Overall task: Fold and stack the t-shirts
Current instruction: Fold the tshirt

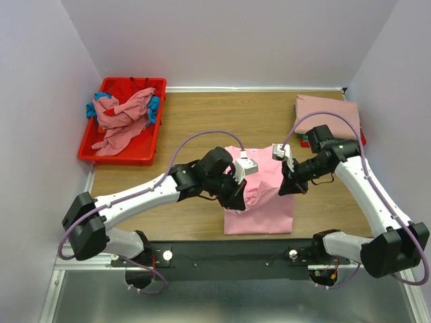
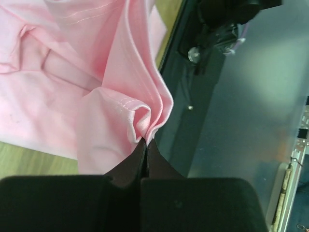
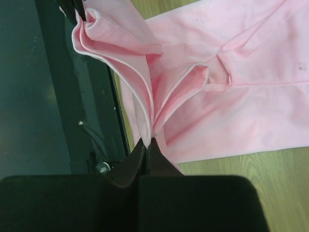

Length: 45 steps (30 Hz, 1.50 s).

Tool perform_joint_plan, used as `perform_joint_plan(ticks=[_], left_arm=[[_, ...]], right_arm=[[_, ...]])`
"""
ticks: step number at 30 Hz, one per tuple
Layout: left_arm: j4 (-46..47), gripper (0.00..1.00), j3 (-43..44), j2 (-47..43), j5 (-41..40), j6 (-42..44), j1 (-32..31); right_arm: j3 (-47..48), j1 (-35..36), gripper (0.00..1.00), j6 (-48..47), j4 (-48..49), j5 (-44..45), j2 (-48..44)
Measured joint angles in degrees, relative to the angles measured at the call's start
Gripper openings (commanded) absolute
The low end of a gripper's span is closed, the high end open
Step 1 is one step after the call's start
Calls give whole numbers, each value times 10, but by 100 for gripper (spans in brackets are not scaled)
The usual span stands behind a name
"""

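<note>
Bright pink shirt (image 1: 266, 208) is laid out mid-worktop (image 1: 202, 121), between the two arms, with its lower edge close to the black rail (image 1: 222, 259) on the near side.

Both pincers are clamped shut on it, nothing loose. The left pincer (image 1: 239, 200) is closed on the shirt's left side. In its wrist view the fingertips (image 2: 143, 153) are pressed flat together, with a stitched hem bunched into pleats right at the pinch. Same story for the right pincer (image 1: 286, 188) on the shirt's right side: its tips (image 3: 150, 147) are closed on a fan of gathered folds, and the rest of the shirt is spread flat on the wood behind.

A red bin (image 1: 118, 160) is parked in the far left corner of the worktop. A crumpled rose shirt (image 1: 121, 121) is heaped in it and some teal cloth (image 1: 155, 108) is poking out beside that. Far right, a folded rose shirt (image 1: 326, 111) is lying flat, with a bit of red showing under its near edge, but what that is can't be made out.
</note>
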Motion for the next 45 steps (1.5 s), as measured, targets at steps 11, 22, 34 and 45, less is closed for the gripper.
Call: perform_joint_plan(ticks=[11,22,34,45], left_arm=[[19,0,-23,-59,-19,-78,-71],[10,0,28,-19,-64,-71,-46],[-4,0,70,111,-80,3,85],[-2,0,115,261,-87,42,132]], right_arm=[[19,4,0,-15,-40,-8,-57],[14,7,0,36,5,23,-20],[-15,7,0,85,124,91,115],[-12,7,0,140,229,150,257]])
